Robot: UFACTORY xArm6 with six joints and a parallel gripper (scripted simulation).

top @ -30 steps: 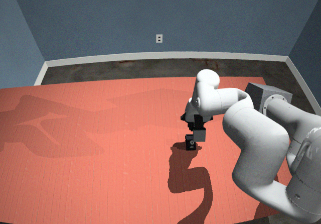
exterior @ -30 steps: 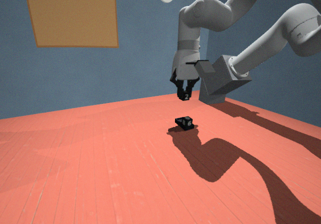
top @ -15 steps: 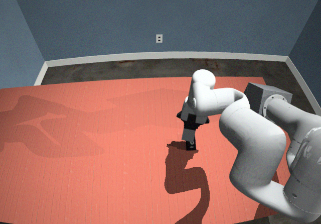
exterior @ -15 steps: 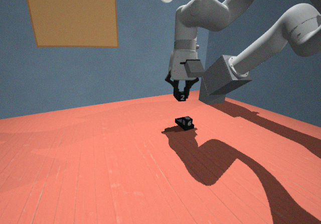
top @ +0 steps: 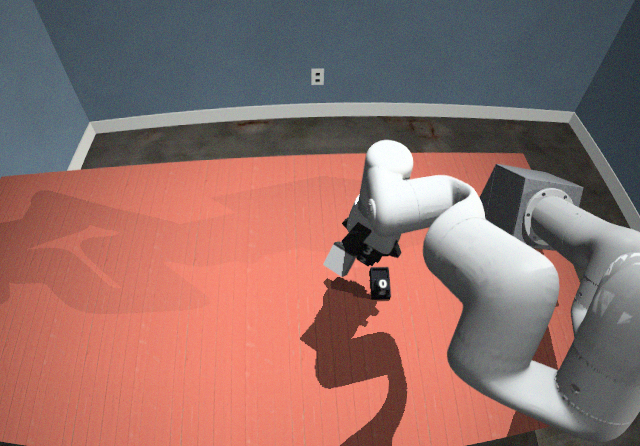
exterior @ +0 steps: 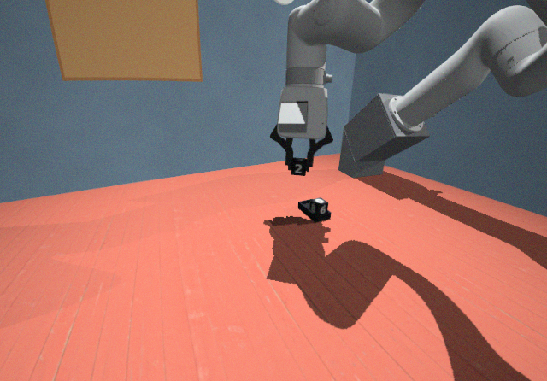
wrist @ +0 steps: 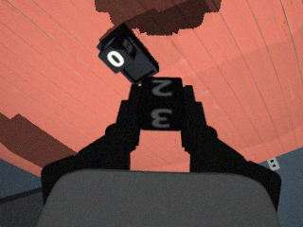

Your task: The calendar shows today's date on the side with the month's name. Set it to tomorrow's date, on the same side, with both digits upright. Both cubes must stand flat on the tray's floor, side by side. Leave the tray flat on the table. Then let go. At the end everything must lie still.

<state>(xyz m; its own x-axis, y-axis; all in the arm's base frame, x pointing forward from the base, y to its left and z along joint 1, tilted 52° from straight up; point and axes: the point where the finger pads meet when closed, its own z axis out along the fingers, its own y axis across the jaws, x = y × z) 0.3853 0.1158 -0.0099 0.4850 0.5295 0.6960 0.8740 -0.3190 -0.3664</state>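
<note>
White six-joint arm (top: 496, 286) reaches in from 3 o'clock over the salmon-red planked tabletop (top: 155, 327). Black gripper (top: 368, 254) fingers clamp a small black number cube (top: 368, 251), lifted off the tabletop. Black tray (top: 381, 286) sits just toward 5 o'clock of it, carrying a second black cube showing 0 (top: 382, 282). Arm shadow falls toward 6 o'clock.

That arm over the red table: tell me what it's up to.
The arm's tool is shut on one black number cube and holds it in the air above the table. From the side the held cube shows a 2; the wrist view shows a 2 and a 3 on it. The black tray lies on the table below, with the other cube in it, 0 on top and 6 toward the side camera. The spot beside that cube is open.
</note>
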